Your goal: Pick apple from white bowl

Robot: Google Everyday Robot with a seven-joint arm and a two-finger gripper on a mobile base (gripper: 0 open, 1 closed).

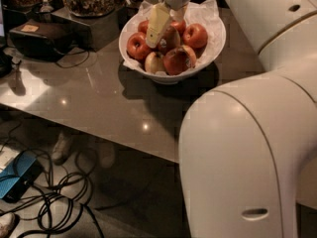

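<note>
The end effector (163, 26) hangs at the upper centre of the frame, low over red apples (195, 34) in a wide glossy white bowl (168, 77) on the grey table (99, 100). Whether it is apart or together, I cannot tell.

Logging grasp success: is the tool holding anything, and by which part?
It cannot be told. The tool reaches low among the apples in the white bowl, and none is raised above the others.

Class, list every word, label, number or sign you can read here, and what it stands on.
Nothing is readable.
The small pale tag on the flat black box: too blurred to read.
The white gripper, down in the wide glossy white bowl: no writing visible.
</note>
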